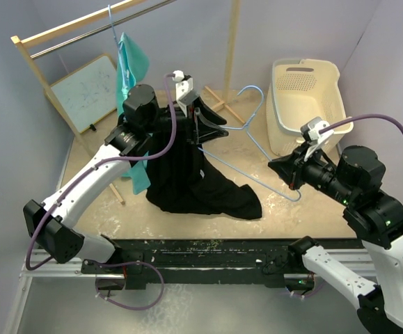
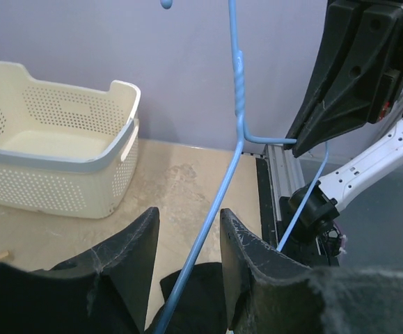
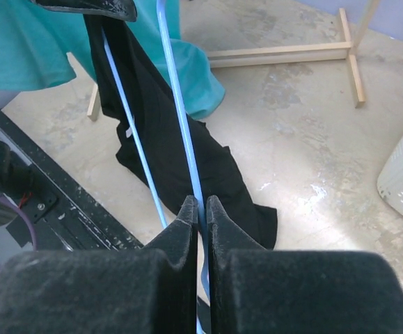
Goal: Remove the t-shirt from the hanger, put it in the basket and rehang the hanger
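While the right claw is pressed together on the hanger, pinching its blue wire between both pads, the left claw stands at the raised top of the t-shirt.

- **T-shirt:** black. The lower half is heaped on the surface near the middle. The upper part is drawn up to the left claw, and one hanger arm runs into the cloth.
- **Hanger:** the hook and one shoulder are bare, on the side toward the basket.
- **Left claw:** in its wrist view the jaws are part-spread and the wire passes between them, touching neither pad. Black cloth shows low in the gap. Whether it is gripped cannot be told.
- **Not part of the job:** a teal garment hanging behind the left arm.
- **Step in hand (judged):** separation. The hanger is anchored on the right and the shirt is at the left. The shirt looks roughly half freed.
- **Next move calls for:** making sure of a hold on the cloth. Then draw hanger and shirt apart along the line of the wire, so the buried arm slides out of the neck or sleeve.
- **Risk:** the wire may snag in a fold and drag the shirt along.
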